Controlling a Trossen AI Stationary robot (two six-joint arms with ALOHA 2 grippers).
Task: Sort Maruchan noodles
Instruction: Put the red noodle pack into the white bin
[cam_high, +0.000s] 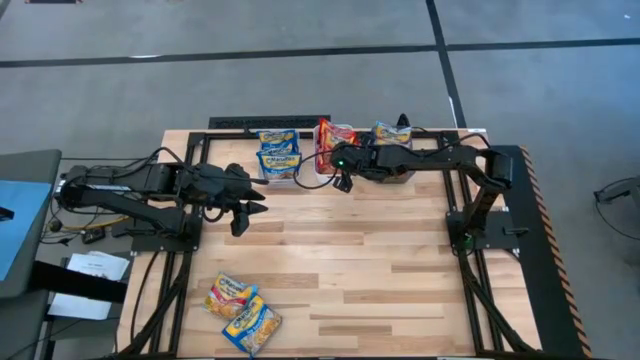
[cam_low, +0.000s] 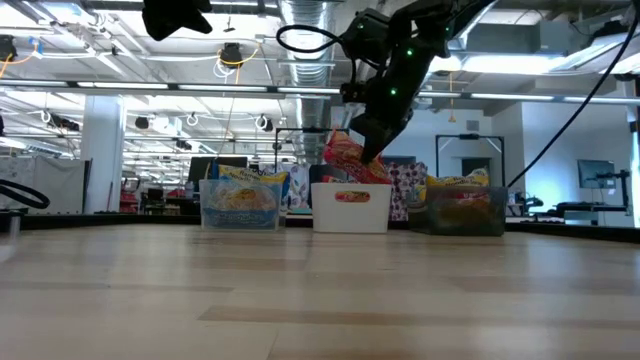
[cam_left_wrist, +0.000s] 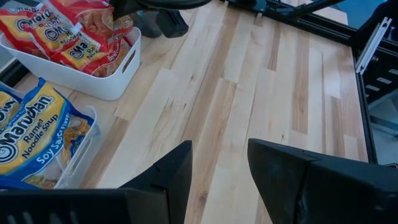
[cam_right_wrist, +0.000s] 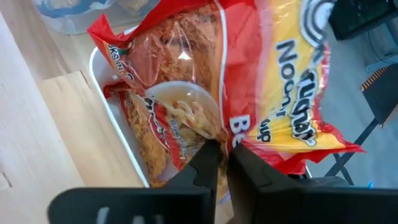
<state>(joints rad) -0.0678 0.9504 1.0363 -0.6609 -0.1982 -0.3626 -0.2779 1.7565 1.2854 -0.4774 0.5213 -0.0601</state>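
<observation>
My right gripper (cam_high: 338, 160) hangs over the white bin (cam_low: 350, 208) at the table's far edge, shut on a red-and-yellow noodle packet (cam_right_wrist: 280, 93). More red packets (cam_left_wrist: 68, 34) lie in that bin. The clear bin (cam_high: 278, 158) to its left holds blue-and-yellow packets (cam_left_wrist: 34, 134); the dark bin (cam_high: 392, 140) to its right holds packets too. Two more packets (cam_high: 242, 310) lie flat near the table's near left corner. My left gripper (cam_left_wrist: 221, 171) is open, hovering above bare wood (cam_high: 250, 212) left of the table's middle. My right gripper pinches the red-and-yellow packet between its two fingers (cam_right_wrist: 208, 165) at an edge of the wrapper (cam_right_wrist: 227, 134). The fingers slant downward at it. The packet stands about on edge, just above the white bin's red packets (cam_low: 345, 158); whether it touches them I cannot tell.
The three bins stand in a row along the far edge. Black frame rails (cam_high: 500, 250) run along the table's sides. Bare wood (cam_high: 380, 260) spans the table's middle and near right. The room beyond shows in the low view.
</observation>
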